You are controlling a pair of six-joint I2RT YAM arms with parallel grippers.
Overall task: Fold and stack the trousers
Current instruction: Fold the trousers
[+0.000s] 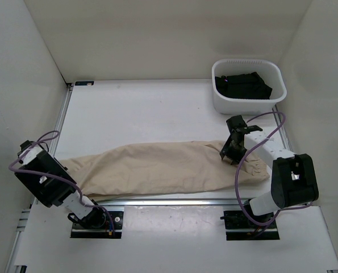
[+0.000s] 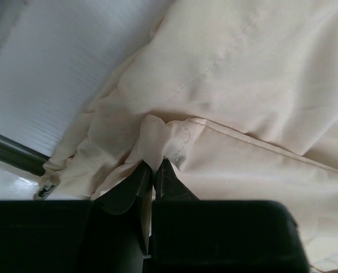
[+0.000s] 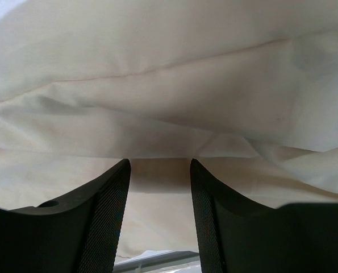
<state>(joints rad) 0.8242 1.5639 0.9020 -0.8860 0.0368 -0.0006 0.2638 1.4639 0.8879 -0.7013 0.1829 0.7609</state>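
Trousers [image 1: 157,169] | left jaws pinch cloth fold | right jaws part-open, cloth between

A white table [image 1: 134,111] bears beige trousers [image 1: 157,168] near its front and a white basket [image 1: 222,102] at its far right corner.

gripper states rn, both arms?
Left gripper: shut, pinching a fold of the light beige, wrinkly cotton trousers.
Right gripper: jaws apart, the same cloth lying between them; whether it grips cannot be told.

My left gripper [image 2: 153,170] hidden under my arm from above, trousers [image 1: 157,169] cropped in both wrist views, basket's [image 1: 221,102] dark contents unidentifiable
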